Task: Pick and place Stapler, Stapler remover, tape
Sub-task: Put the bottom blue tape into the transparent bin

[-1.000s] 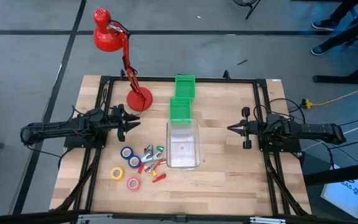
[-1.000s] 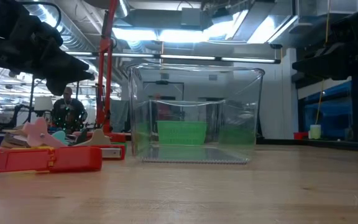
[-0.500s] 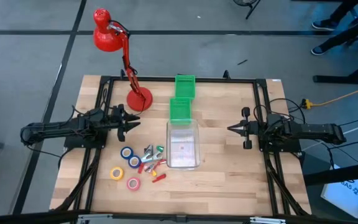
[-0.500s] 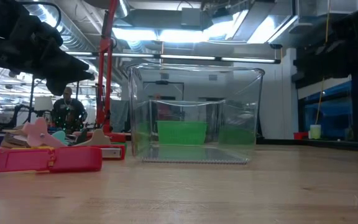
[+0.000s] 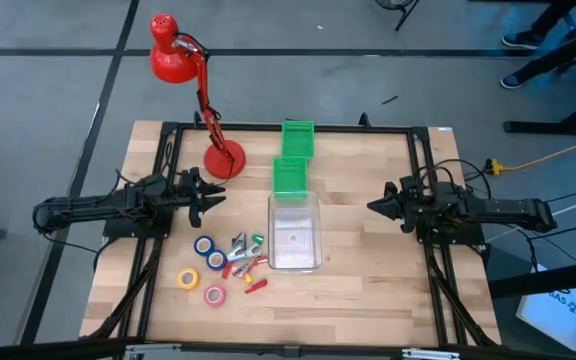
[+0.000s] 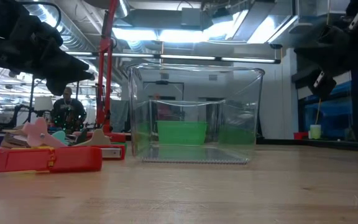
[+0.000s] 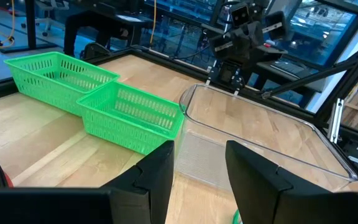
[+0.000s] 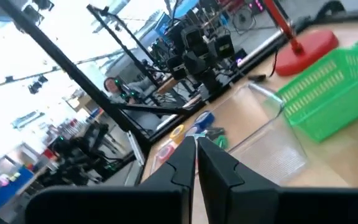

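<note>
Four tape rolls lie flat on the counter (image 5: 368, 300): two blue ones (image 5: 203, 246) (image 5: 216, 260) touching, a yellow one (image 5: 187, 278) and a pink-red one (image 5: 214, 294) nearer the front edge. Just beside them lie a red stapler (image 6: 46, 159) and small stapler removers (image 5: 240, 246).
</note>
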